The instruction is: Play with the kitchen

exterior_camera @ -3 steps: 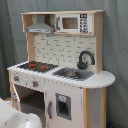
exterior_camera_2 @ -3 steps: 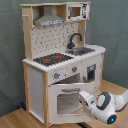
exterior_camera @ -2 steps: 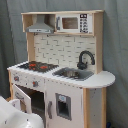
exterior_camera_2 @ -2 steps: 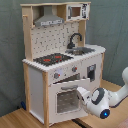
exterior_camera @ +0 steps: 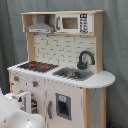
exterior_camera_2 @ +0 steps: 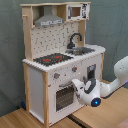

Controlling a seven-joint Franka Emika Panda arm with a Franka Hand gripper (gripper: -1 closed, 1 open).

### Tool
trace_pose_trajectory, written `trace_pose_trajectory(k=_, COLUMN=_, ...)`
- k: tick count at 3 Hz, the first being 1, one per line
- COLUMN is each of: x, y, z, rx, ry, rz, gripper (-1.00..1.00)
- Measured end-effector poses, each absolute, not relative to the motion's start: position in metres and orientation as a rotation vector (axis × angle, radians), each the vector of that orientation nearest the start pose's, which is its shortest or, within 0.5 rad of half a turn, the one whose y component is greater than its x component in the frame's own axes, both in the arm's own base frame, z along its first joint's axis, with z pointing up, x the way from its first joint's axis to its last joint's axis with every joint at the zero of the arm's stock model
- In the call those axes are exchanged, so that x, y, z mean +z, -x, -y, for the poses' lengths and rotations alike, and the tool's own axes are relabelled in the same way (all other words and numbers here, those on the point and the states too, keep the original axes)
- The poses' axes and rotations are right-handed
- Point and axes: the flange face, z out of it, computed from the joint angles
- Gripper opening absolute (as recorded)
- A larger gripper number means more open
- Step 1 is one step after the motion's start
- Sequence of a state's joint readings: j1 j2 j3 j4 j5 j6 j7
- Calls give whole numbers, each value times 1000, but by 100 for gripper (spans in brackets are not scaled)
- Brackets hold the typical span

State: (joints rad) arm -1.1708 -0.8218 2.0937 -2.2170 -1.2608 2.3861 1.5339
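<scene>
The toy kitchen (exterior_camera: 60,75) stands tall in white and light wood, with a red-ringed black stovetop (exterior_camera: 37,65), grey hood (exterior_camera: 40,27), black faucet (exterior_camera: 85,59) and sink (exterior_camera: 72,74). The second exterior view shows the kitchen (exterior_camera_2: 55,65) from its other side, with the windowed oven door (exterior_camera_2: 62,96) below the knobs (exterior_camera_2: 56,76). My gripper (exterior_camera_2: 76,84) is right at the oven door's upper right corner, reaching in from the second exterior view's right. In the first exterior view my white arm (exterior_camera: 12,112) fills the bottom left and hides part of the oven.
A toy microwave (exterior_camera: 75,22) sits on the top shelf beside the hood. The kitchen stands on a wooden table (exterior_camera_2: 105,117), and a grey curtain (exterior_camera: 117,50) hangs behind it. My arm's white elbow (exterior_camera_2: 120,70) is at the second exterior view's right edge.
My arm has swung in from the second exterior view's right toward the oven door and risen a little. In the first exterior view it now covers more of the bottom left corner.
</scene>
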Motion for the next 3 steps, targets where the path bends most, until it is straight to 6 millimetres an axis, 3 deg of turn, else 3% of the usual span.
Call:
trace_pose_trajectory(k=1, x=191, y=-327, z=-427, rx=1293, ry=-1769, rz=-731, gripper=-100)
trace_pose_trajectory(k=2, x=191, y=-326, z=-428, rx=1296, ry=-1768, rz=-734, gripper=100)
trace_pose_trajectory(k=3, x=192, y=-315, z=-436, rx=1308, ry=-1755, rz=-758, gripper=100)
